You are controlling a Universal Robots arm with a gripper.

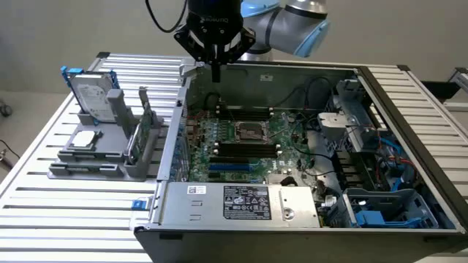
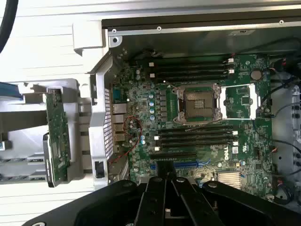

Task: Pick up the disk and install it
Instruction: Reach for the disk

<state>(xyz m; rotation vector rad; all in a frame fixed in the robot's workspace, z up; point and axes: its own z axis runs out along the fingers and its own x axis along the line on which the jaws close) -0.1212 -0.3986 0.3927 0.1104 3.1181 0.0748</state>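
Seemingly pickup is being prepared: the pincer [image 1: 216, 75] is being held shut, empty, well apart from the upper-left disk [image 1: 95, 96]; opening is being required.

The disk [image 1: 93, 97] stands in a rack [image 1: 87, 167] at the exterior view's left of the computer case [image 1: 292, 244].

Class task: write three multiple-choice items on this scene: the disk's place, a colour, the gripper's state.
1. Where is the disk? A in the holder beside the case; B inside the case; C under the case.
2. Its frame is: A red; B blue; C yellow.
3. The gripper is: A open; B shut on the disk; C shut, empty.
Answers: 1 A, it stands upright in the grey holder; 2 B, a blue edge shows; 3 C, it is closed above the case with nothing in it.
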